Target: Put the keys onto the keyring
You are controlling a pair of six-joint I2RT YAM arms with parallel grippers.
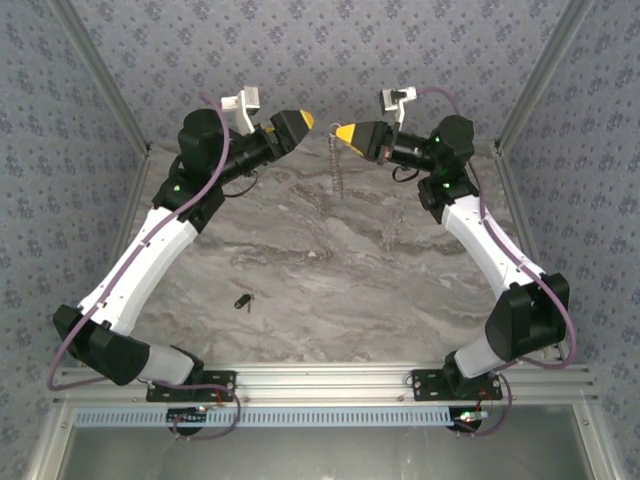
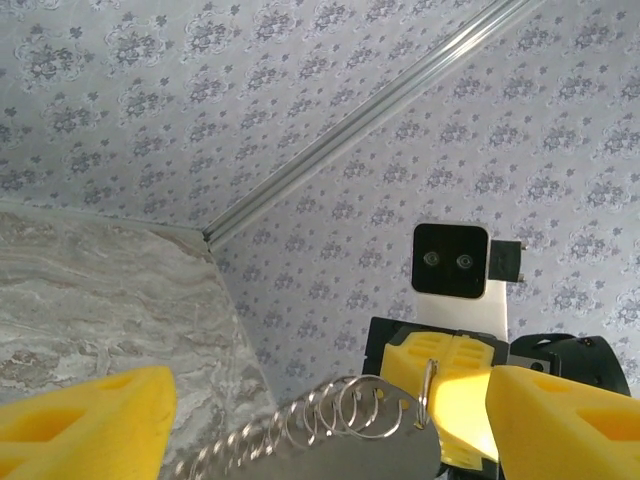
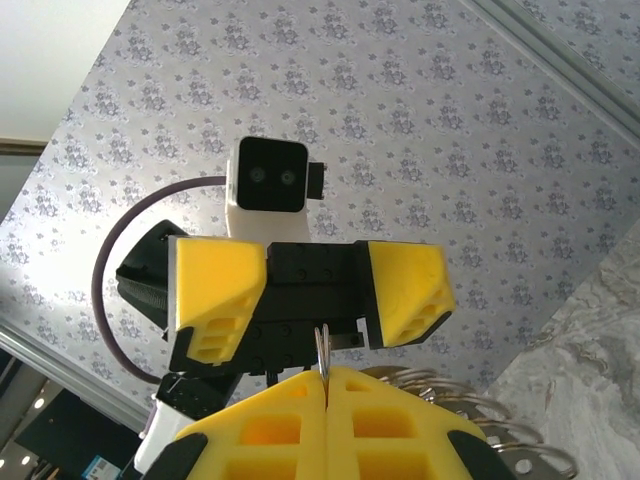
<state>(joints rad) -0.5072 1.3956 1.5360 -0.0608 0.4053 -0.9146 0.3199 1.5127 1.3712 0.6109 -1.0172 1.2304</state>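
While your right end effector (image 1: 344,132) is pinched shut on the top of the keyring (image 1: 338,165), the grey loop hangs down from its yellow tips over the far part of the table (image 1: 330,260), at the upper middle of the top view. Your left end effector (image 1: 304,120) faces it just beside, jaws spread apart and gripping nothing. In its wrist view, the ring's coils show between its fingers (image 2: 85,425). The key (image 1: 243,300) lies on the table, lower left of centre, well apart from both.
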